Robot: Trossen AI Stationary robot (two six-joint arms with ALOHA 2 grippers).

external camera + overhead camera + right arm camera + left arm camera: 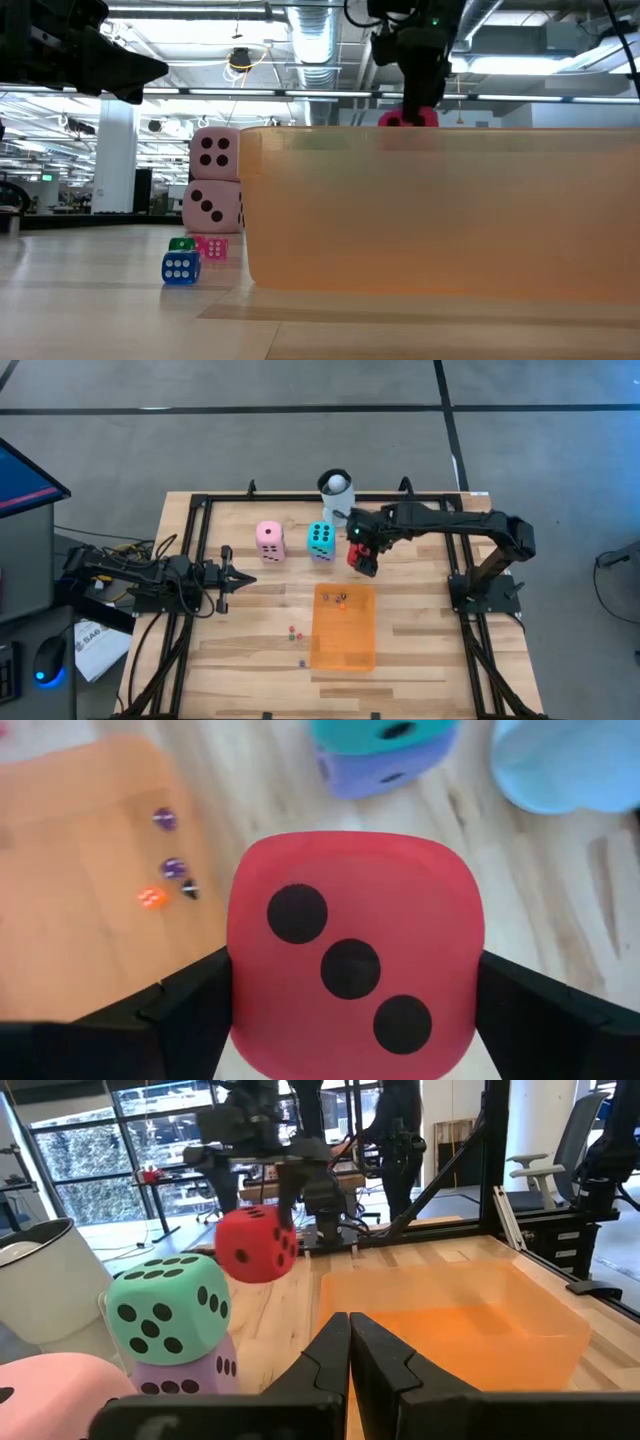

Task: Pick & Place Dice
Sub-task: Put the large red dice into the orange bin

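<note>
Right tool [362,557] grips the red die [357,555] above the table [250,620], beside the teal die [321,538] stacked on the purple one; left tool [237,581] clenched, waiting at the table's left

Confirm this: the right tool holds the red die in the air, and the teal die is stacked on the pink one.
Wrong in one respect. The right tool does hold the red die in the air, but the teal die is stacked on the purple die, not the pink one, which stands beside them. The left wrist view shows it.
</note>
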